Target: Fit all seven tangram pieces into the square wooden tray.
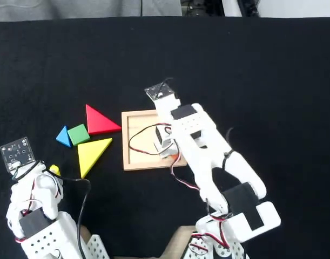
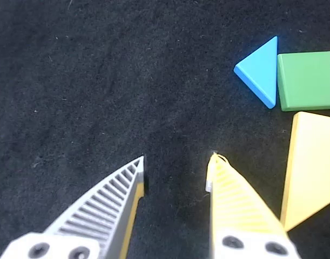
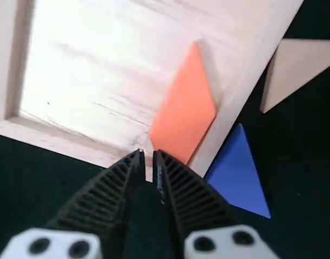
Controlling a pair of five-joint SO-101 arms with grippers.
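High view, four pieces (image 1: pixel 102 121) beside tray (image 1: pixel 125 141), left gripper (image 2: pixel 175 172) agape, right gripper (image 3: pixel 147 159) closed empty.

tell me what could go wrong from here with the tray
1. The right gripper, shut at the rim of the tray, could nudge the orange parallelogram off its spot by the wall.
2. The dark blue triangle lies close beside the tray's outside, so gripping it may shift the tray.
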